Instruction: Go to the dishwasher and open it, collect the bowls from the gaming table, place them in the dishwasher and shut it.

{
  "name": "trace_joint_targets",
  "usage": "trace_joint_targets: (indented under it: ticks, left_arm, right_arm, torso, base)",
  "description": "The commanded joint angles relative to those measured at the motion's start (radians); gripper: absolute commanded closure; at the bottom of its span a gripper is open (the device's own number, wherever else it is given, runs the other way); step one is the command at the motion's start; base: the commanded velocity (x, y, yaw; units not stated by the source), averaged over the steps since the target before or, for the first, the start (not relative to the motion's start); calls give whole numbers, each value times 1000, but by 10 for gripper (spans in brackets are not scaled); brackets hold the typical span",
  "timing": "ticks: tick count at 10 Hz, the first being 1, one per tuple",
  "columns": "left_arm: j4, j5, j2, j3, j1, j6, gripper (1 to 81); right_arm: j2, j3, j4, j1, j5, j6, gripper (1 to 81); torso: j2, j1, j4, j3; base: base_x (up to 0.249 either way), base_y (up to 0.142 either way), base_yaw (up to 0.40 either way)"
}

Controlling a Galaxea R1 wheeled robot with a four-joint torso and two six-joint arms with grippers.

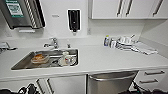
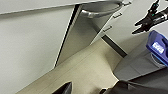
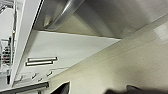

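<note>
The dishwasher (image 1: 110,83) sits under the white counter, right of the sink, with a brushed steel front and a bar handle (image 1: 112,76) across its top. Its door looks tipped outward at the top, and a dark gap runs along its side (image 2: 73,25). The right wrist view has the handle (image 3: 65,11) close up. My right gripper (image 2: 137,28) appears black in the left wrist view, fingers spread, in the air apart from the door and holding nothing. Dark parts of my left arm (image 2: 62,88) lie low over the floor. The bowls and the gaming table are out of view.
The sink (image 1: 21,65) holds an orange dish (image 1: 39,58) and white dishes (image 1: 66,60) below a tap (image 1: 53,43). Bottles and clutter (image 1: 125,42) stand at the back right of the counter. Drawers (image 1: 152,76) flank the dishwasher on the right. White cabinet doors (image 1: 67,85) are on its left.
</note>
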Motion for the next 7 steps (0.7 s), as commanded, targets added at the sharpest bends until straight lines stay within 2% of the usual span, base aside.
trace_joint_targets:
  ticks: [1,3,5,7]
  left_arm:
    - [-7,41,-13,22,-106,0,10]
    - [-3,41,2,21,-106,0,10]
    - [0,41,7,19,-106,0,10]
    - [1,43,9,21,-106,0,10]
  right_arm:
    - [-6,-28,10,204,-73,110,10]
    - [56,-111,8,247,-132,236,10]
    - [97,-179,4,258,-134,410,10]
    - [138,-256,2,282,-134,538,10]
  torso:
    - [0,0,0,0]
    - [0,0,0,0]
    - [0,0,0,0]
    - [0,1,0,0]
  base:
    - [0,0,0]
    - [0,0,0]
    - [0,0,0]
    - [0,0,0]
